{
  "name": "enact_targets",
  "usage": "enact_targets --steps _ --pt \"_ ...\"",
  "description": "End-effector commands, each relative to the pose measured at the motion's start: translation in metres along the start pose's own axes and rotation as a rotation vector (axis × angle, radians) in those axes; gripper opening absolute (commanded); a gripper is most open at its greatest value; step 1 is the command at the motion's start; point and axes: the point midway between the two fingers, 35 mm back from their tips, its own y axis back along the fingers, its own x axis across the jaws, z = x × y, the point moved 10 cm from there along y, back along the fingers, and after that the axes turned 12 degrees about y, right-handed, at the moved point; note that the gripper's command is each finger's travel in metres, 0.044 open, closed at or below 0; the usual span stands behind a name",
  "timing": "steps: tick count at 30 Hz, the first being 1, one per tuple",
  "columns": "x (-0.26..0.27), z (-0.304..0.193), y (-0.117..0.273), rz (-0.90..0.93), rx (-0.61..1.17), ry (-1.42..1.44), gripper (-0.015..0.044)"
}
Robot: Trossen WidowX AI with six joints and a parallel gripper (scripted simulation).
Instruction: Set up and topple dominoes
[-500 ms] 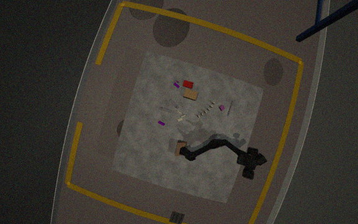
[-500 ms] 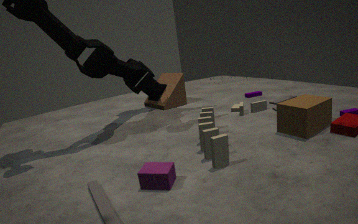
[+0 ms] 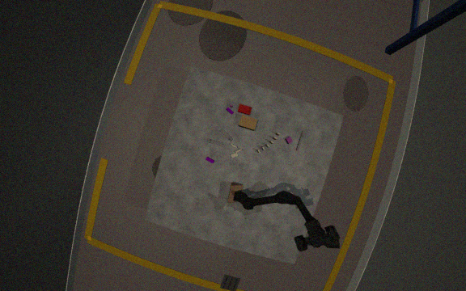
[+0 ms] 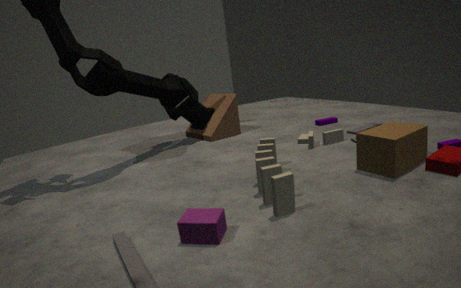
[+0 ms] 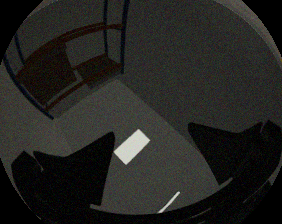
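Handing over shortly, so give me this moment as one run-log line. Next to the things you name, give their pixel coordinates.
gripper [image 3: 318,236] [image 5: 152,131]: open, fingers empty | standing row [image 3: 267,142] [image 4: 271,180]: upright | loose dominoes [image 3: 236,151] [image 4: 333,137]: off the row | end push: not done
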Motion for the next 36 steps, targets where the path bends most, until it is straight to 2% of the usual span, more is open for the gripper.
enact_targets --steps 1,8,15,20,31,36 --pt "-0.033 -0.025 -0.016 -0.002 -0.040 0.338 0.0440" --pt "-0.100 -0.050 -0.066 -0.097 -0.147 0.972 0.0440" --pt "-0.167 -0.034 -0.132 -0.341 -0.230 1.567 0.0440" --pt "-0.198 -0.009 -0.166 -0.511 -0.246 1.750 0.0440" --pt "-0.243 0.053 -0.219 -0.966 -0.173 2.239 0.0440" --pt "-0.276 0.114 -0.250 -1.371 0.031 2.455 0.0440"
